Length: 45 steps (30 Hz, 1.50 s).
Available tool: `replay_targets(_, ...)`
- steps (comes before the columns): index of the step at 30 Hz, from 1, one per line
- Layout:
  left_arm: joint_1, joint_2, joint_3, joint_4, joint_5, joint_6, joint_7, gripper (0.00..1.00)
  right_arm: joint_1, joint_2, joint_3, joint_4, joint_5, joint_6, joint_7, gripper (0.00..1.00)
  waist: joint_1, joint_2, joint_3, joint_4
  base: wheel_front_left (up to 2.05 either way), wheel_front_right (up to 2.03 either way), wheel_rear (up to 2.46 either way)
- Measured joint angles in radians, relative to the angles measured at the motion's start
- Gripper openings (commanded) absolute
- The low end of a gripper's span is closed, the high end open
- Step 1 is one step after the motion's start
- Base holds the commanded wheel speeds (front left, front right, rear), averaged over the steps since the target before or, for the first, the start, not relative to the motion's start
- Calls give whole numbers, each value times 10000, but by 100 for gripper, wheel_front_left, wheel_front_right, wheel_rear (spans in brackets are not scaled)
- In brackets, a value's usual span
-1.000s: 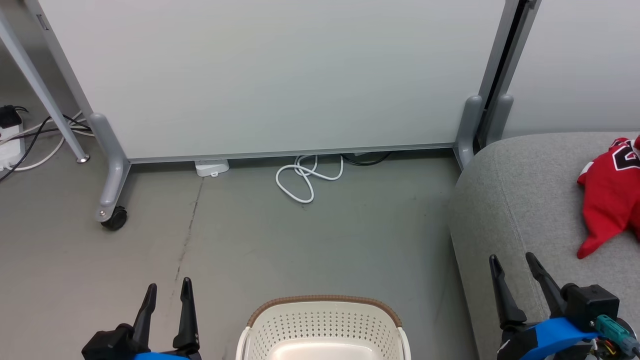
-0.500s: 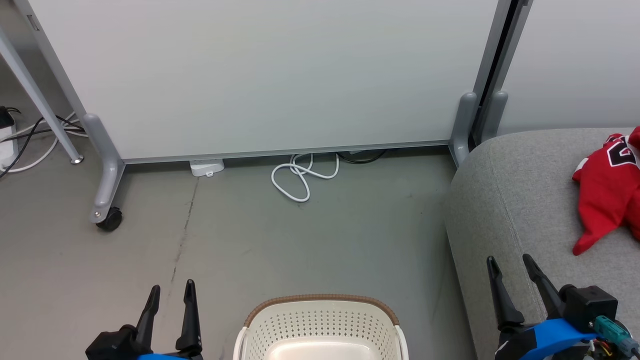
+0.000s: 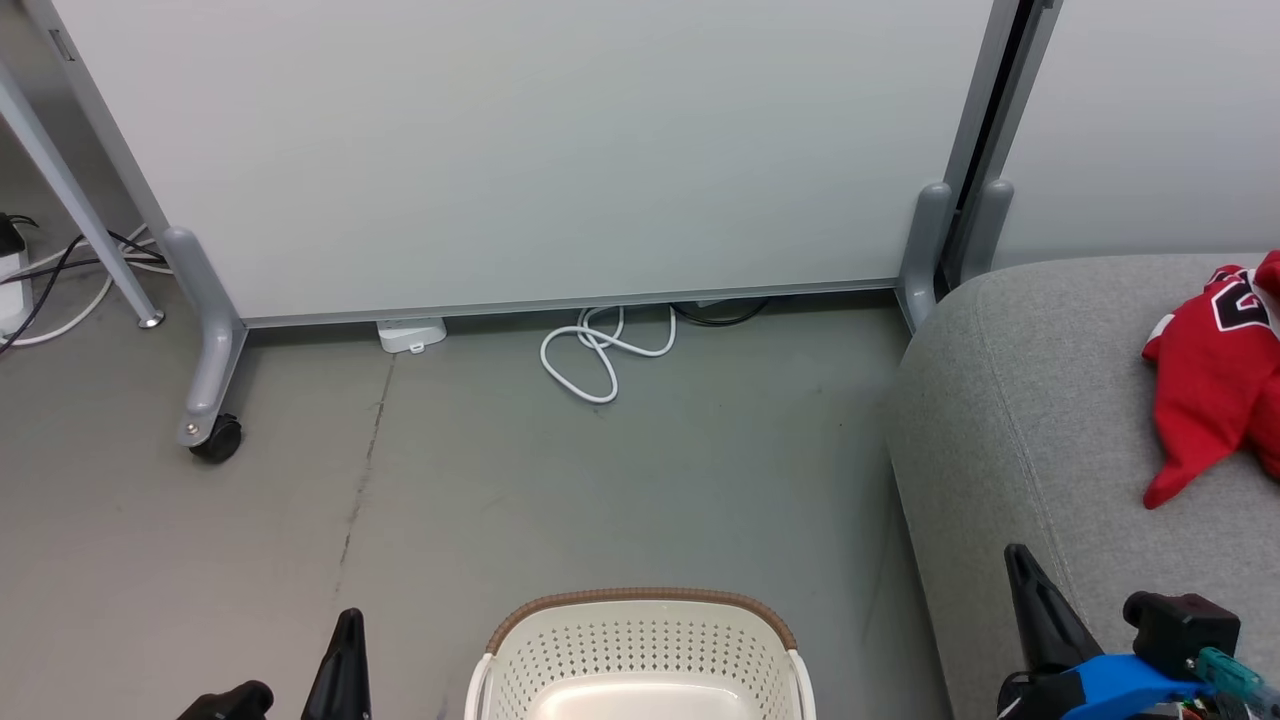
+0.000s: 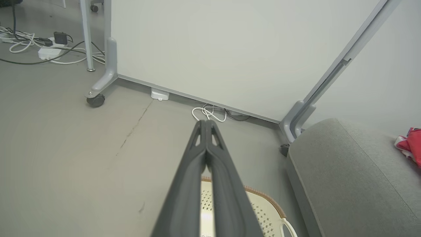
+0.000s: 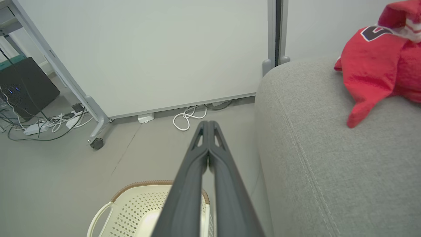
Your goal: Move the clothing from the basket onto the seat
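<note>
Red clothing [image 3: 1215, 385] with white trim and lettering lies bunched on the grey seat [image 3: 1010, 420] at the right edge; the right wrist view has it [image 5: 378, 62] at the top right. The cream basket [image 3: 640, 650] stands on the floor at bottom centre, and its visible part holds nothing. My left gripper [image 3: 348, 625] is low at the left of the basket, shut with nothing in it. My right gripper [image 3: 1018, 560] hangs over the seat's front edge, shut and empty too. In both wrist views the fingers [image 4: 205, 123] [image 5: 208, 123] meet at their tips.
A white partition on wheeled grey feet [image 3: 205, 400] stands across the back. A coiled white cable [image 3: 600, 350] and a small white box [image 3: 410, 335] lie at its base. Cables and a power strip [image 4: 49, 51] lie at the far left.
Both grippers have shut from wide open and dropped lower in the head view. The head camera has shifted slightly. The clothing on the seat has stayed where it was.
</note>
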Motion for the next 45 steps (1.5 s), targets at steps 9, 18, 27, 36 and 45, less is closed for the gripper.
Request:
replay_targets(9, -125, -46, 242, -174, -1452, -12, 408, 0, -45, 0, -48, -4, 1699, 0, 201, 0, 0, 0, 16, -45, 0, 0, 0)
replay_targets(18, -314, -86, 426, -330, -2761, -13, 782, 0, -182, 0, -115, -6, 3189, -2, 412, 0, 0, 0, 32, -89, 0, 0, 0)
replay_targets(27, -480, -123, 602, -460, -3940, -19, 1126, 0, -303, 0, -173, -4, 4567, -2, 593, 0, 0, 0, 48, -133, 0, 0, 0)
replay_targets(36, -621, -148, 784, -587, -5003, -25, 1440, 0, -408, 0, -221, -4, 5804, -2, 765, 0, 1, 0, 64, -177, 0, 0, 0)
replay_targets(45, -791, -171, 920, -702, -5977, -33, 1733, 0, -556, 0, -274, -2, 6920, -2, 932, 0, 0, 0, 80, -222, 0, 0, 0)
